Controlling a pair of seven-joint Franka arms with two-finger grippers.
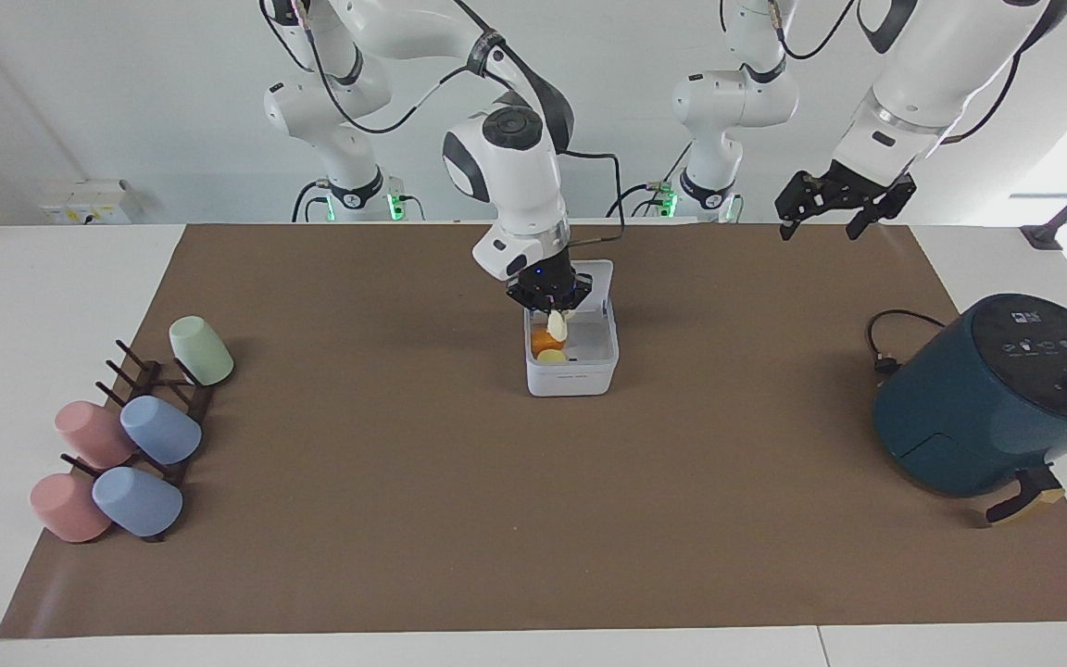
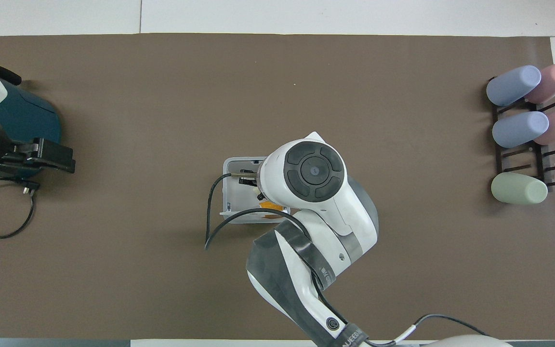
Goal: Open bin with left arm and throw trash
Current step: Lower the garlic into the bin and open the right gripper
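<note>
The bench (image 1: pixel 80 278) is covered by a brown mat (image 1: pixel 496 519). A dark-teal air fryer (image 1: pixel 987 398) is located at the left arm's end of the bench, with its cable (image 1: pixel 885 343) lying beside it on the side nearer to the robots. A rack (image 1: pixel 158 408) carrying 5 pastel cups (image 1: pixel 158 431) is located at the right arm's end.

The bin (image 1: pixel 571 371) is positioned at the middle of the mat, with its lid (image 1: pixel 595 278) raised upright at the edge nearer to the robots. 2 pieces of trash are seen inside it: an orange lump (image 1: pixel 543 344) and a yellow lump (image 1: pixel 552 357), touching each other.

The right tool (image 1: pixel 553 304) is held directly over the open bin, just above its rim. Its fingertips are clamped together on the pale cream lump (image 1: pixel 558 326), which hangs down into the bin opening above the other 2 lumps. In the overhead view, the tool is largely covered by the arm's own wrist.

The left tool (image 1: pixel 845 206) is raised over the mat edge near the air fryer, well apart from the bin. Its fingers (image 1: pixel 788 222) are spread apart and nothing is held.
</note>
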